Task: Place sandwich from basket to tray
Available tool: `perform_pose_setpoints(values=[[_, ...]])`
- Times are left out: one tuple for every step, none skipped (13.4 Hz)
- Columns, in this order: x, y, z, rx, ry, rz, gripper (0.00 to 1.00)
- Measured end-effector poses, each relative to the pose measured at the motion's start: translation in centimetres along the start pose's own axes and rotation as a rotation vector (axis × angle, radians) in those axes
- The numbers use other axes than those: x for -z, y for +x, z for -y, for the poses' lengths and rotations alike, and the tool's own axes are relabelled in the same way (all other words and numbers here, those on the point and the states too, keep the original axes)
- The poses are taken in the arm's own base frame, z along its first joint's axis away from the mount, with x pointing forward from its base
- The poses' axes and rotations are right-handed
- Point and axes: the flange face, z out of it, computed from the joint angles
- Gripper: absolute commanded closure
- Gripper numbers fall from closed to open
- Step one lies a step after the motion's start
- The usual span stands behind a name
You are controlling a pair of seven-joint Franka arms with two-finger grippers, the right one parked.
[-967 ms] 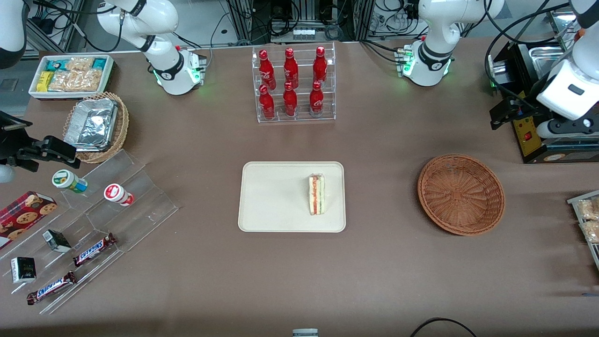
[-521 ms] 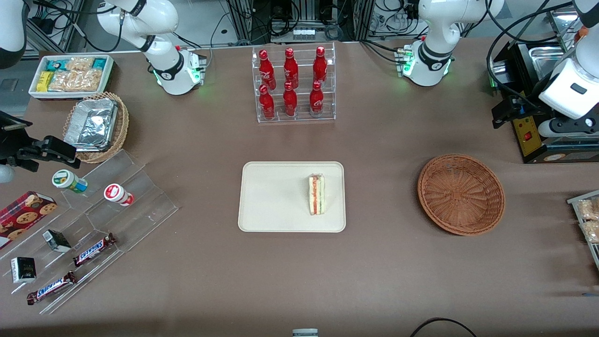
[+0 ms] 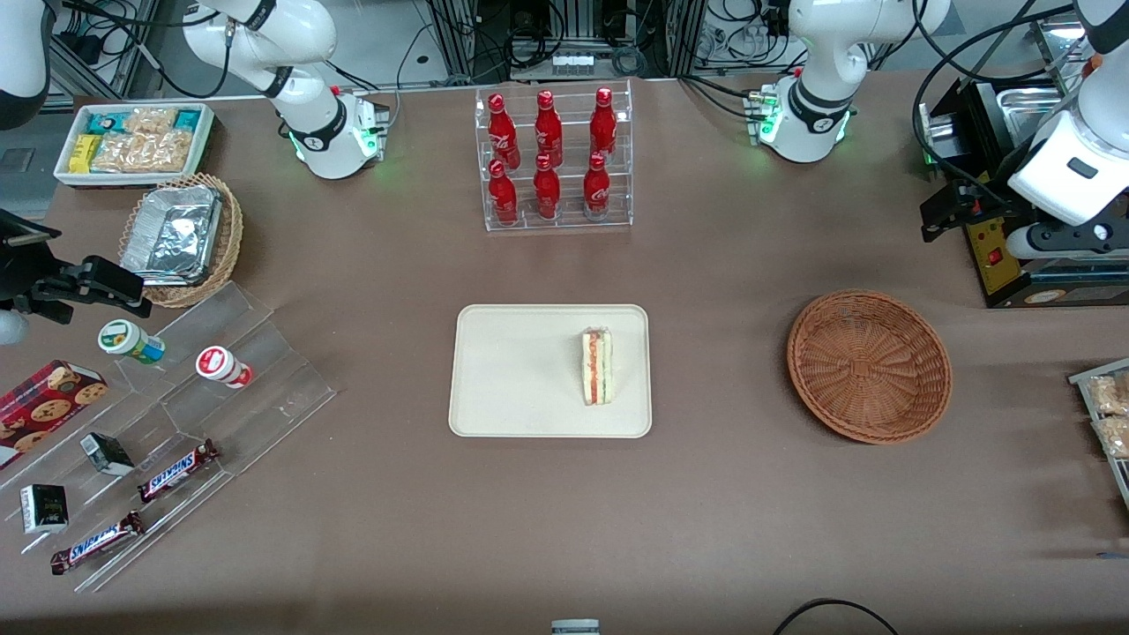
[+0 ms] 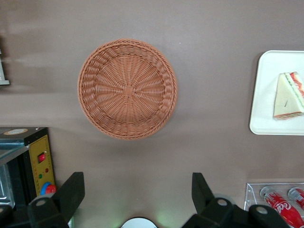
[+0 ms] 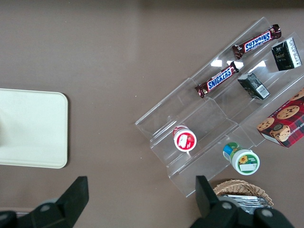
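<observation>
The small triangular sandwich of pale bread w/ red and green filling [image 3: 597,366] is lying on the flat cream-beige rectangular tray w/ rounded corners [image 3: 512,370], close to the tray's short edge on the working arm's end; cut edge w/ the coloured layers is facing up in the front view; nothing is touching it. The tray is sitting mid-table, its long edges running parallel to the table's front edge.

The round reddish-brown woven wicker basket [image 3: 869,365] is sitting apart from the tray toward the working arm's end of the table; it is showing only bare weave inside in the front and left wrist views [image 4: 127,89].

The left arm's black two-finger gripper [image 4: 137,197] is hanging in the air, w/ the basket under its camera and the sandwich [image 4: 288,96] and a tray corner [image 4: 266,95] also in sight; its fingers [image 4: 71,192] are standing wide apart, holding nothing. In the front view the gripper [image 3: 948,210] is showing as a dark shape above the black control box w/ a yellow panel and red button [image 3: 997,251], near the table's edge at the working arm's end, farther from the front camera than the basket.

A clear acrylic rack of six red cola bottles [image 3: 552,159] is standing near the table's back edge, farther from the camera than the tray.
</observation>
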Motion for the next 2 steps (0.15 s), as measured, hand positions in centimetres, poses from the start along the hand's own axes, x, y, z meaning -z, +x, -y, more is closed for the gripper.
perform_pose_setpoints(values=[[-0.07, 0.04, -0.03, 0.0, -0.003, 0.002, 0.0], [-0.13, 0.08, -0.04, 0.0, -0.003, 0.003, 0.0]])
